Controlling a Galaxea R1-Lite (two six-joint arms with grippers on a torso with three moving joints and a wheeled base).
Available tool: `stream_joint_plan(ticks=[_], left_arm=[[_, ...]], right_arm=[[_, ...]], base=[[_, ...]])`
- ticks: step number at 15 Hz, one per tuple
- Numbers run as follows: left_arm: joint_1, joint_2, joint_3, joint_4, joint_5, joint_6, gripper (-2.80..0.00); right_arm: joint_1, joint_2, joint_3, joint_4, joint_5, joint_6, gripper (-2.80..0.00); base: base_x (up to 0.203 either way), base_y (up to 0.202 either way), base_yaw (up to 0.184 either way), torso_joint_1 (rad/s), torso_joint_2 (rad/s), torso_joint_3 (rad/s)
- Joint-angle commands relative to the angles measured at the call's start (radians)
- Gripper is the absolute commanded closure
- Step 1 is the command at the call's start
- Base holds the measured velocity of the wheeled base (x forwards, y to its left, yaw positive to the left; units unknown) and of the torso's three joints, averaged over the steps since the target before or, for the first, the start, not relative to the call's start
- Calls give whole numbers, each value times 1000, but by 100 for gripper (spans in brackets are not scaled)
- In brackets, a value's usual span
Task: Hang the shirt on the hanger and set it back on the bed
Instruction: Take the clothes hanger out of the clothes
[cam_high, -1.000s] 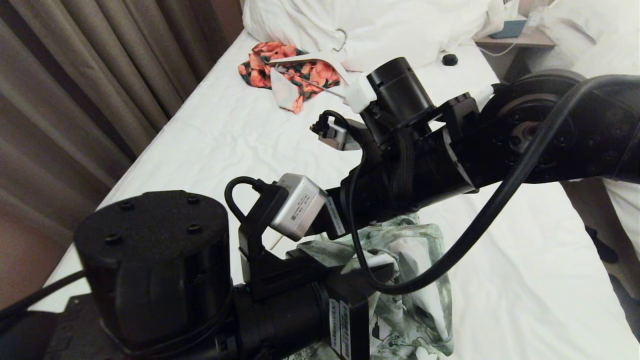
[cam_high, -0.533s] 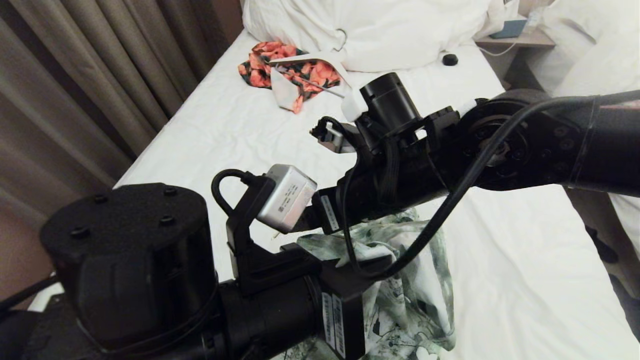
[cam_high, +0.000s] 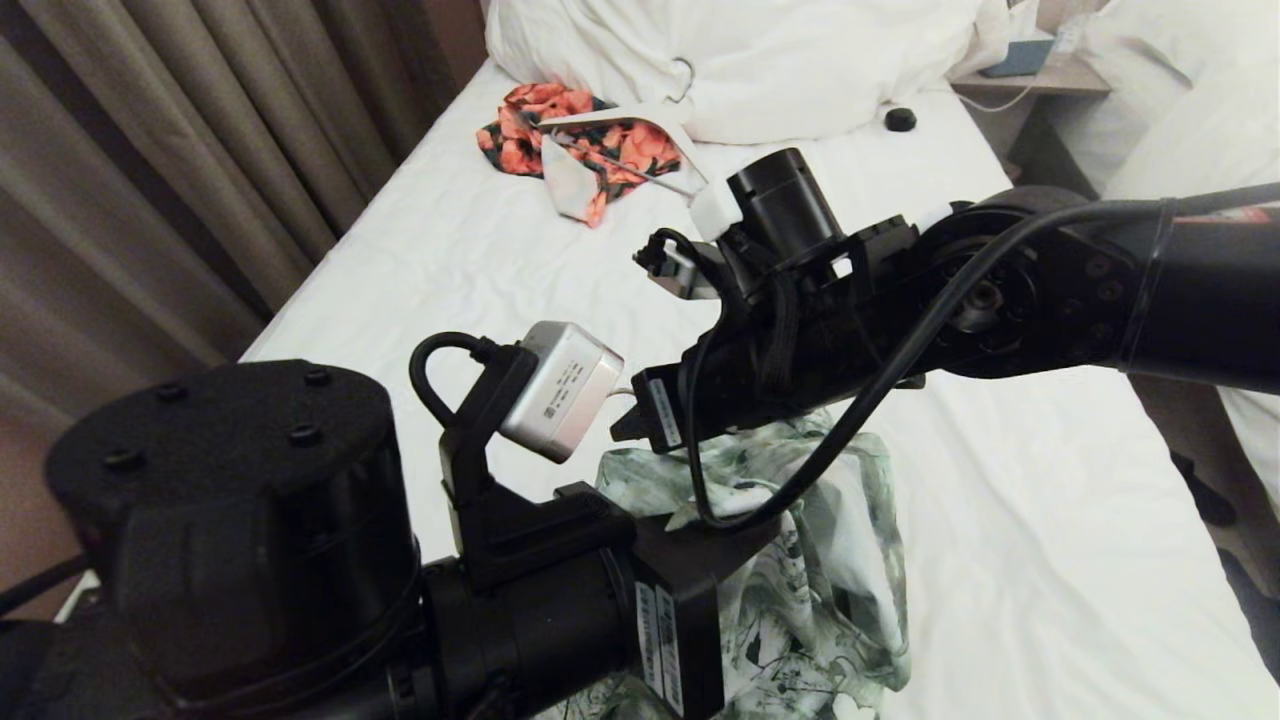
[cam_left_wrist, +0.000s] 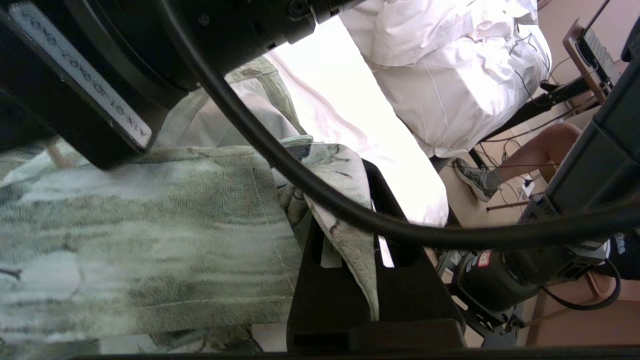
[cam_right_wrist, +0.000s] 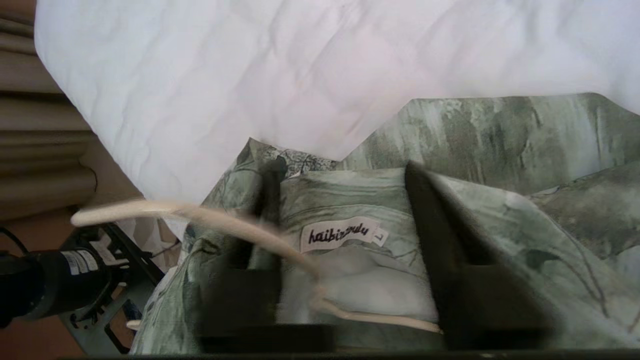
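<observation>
With the left tool (cam_left_wrist: 350, 250) clamped on a fold of the shirt (cam_high: 800, 560) held above the bed (cam_high: 1050, 520), the right tool (cam_right_wrist: 345, 260), half open, straddles collar and hanger (cam_right_wrist: 210, 220); next, seat the hanger inside the shoulders.

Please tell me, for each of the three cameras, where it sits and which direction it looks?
Head: high, looking down the bed; both arms cross before it.
Left wrist: behind the left gripper, shut on the shirt.
Right wrist: behind the right gripper, fingers astride the collar label and hanger.
Shared: all show the shirt.
</observation>
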Motion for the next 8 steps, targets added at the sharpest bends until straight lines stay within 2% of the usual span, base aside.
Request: stream_joint_plan(ticks=[1, 3, 6, 8], left_arm=[[0, -1, -1, -4, 1, -2, 0], [0, -3, -1, -5, 1, -2, 0], [0, -19, -1, -3, 2, -1, 0], [1, -23, -3, -3, 3, 0, 0]], right_arm=[[-4, -11, 1, 2, 0, 20, 0], [-14, -31, 3, -21, 6, 60, 0], [-20, -50, 65, -193, 7, 96, 0], [-18, -80, 80, -195, 5, 98, 0]], base=[[0, 0, 0, 0, 0, 0], [0, 0, 0, 0, 0, 0], [0, 0, 0, 0, 0, 0], [0, 0, 0, 0, 0, 0]])
